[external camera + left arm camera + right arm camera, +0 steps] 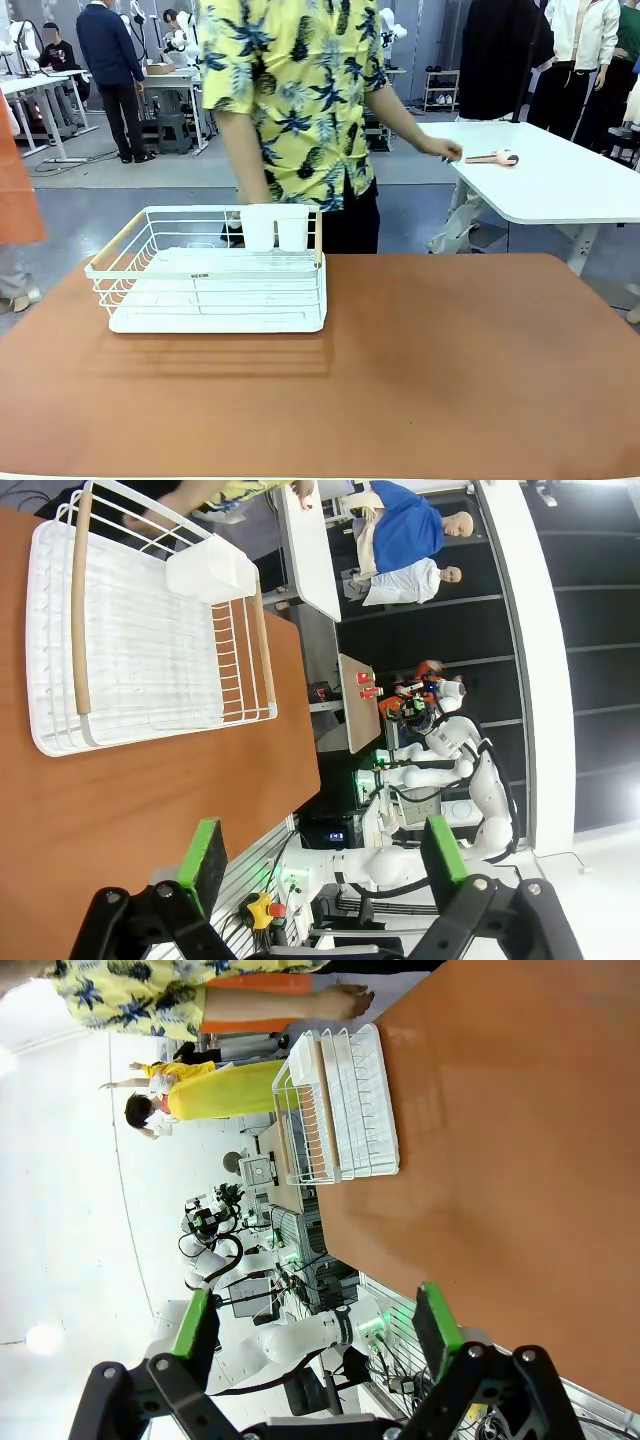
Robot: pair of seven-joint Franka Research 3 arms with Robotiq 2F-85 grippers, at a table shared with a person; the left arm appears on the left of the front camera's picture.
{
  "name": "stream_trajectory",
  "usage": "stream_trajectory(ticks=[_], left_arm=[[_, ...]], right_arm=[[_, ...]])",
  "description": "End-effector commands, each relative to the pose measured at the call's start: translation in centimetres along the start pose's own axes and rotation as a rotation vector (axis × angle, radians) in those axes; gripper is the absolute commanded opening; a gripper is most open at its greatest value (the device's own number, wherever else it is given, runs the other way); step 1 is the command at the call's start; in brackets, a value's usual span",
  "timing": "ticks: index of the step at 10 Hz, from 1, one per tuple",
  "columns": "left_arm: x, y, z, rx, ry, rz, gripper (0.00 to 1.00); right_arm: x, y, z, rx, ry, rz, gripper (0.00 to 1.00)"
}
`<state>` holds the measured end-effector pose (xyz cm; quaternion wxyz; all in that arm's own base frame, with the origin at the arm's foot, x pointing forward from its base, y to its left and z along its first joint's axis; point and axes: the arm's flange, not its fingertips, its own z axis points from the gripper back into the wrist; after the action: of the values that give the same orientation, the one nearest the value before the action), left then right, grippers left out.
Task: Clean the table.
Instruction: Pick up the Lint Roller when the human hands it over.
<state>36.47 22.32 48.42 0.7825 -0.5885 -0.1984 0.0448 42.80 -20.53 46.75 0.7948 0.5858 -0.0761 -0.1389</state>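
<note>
The reddish-brown table (pixel 420 370) spreads across the front view with a top bare but for a white wire rack, and its surface shows too in the left wrist view (pixel 100 810) and the right wrist view (pixel 500 1160). My left gripper (pixel 322 855) is open, green pads apart, nothing between them, hanging off the table's edge. My right gripper (pixel 315 1325) is open as well, empty, above the table's edge. A person in a yellow patterned shirt (pixel 290 100) stands at the far side, one hand (pixel 443 150) reaching to a pink object (pixel 493 157) on a white table.
A white wire rack (pixel 215 280) with wooden handles and a white cup holder (pixel 275 227) sits at the table's far left, also seen from the left wrist (pixel 140 630) and right wrist (pixel 345 1110). A white-topped table (pixel 560 190) stands at the back right.
</note>
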Motion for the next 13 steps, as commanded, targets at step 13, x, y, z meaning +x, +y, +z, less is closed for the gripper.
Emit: stream_trajectory(ticks=[13], left_arm=[[-0.09,-0.28,0.23,-0.008,-0.004,-0.007,1.00]], right_arm=[[-0.18,0.16,-0.04,0.004,0.001,-0.002,1.00]])
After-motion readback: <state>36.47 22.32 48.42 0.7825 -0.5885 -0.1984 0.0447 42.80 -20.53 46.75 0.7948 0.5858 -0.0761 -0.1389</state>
